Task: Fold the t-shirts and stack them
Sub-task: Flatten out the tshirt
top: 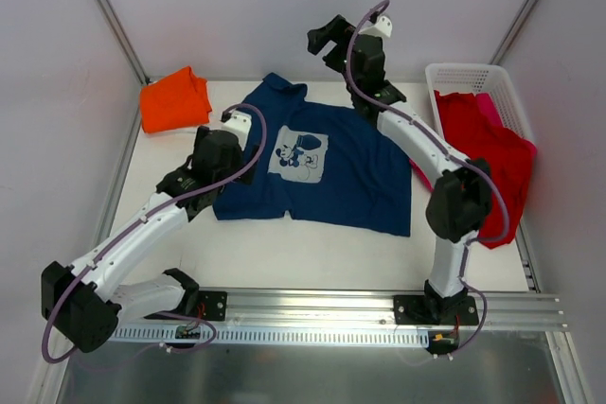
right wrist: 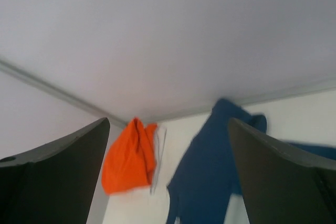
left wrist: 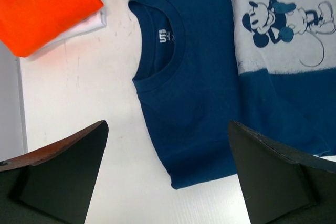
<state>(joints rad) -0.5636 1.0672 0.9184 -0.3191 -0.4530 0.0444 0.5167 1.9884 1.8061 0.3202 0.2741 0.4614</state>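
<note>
Start with the table (top: 312, 253): the navy t-shirt (top: 350, 177) lies spread flat across its middle, mouse print (top: 298, 155) up and collar toward your left arm, with no fold in it yet. That looks like your job in hand.

On the right, the red t-shirt (top: 483, 149) spills out of the white basket (top: 464, 75) in a loose heap, a pink one (top: 490, 106) just showing behind it; both wait their turn.

At the far left corner the orange t-shirt (top: 174, 99) sits folded on a white one, so I judge at least two pieces done and the stack already begun.

Your left tool (left wrist: 167, 127) hovers over the collar edge, jaws wide, holding nothing. Your right tool (right wrist: 168, 124) is raised above the shirt's far edge, tipped toward the back wall, also spread wide and empty.
</note>
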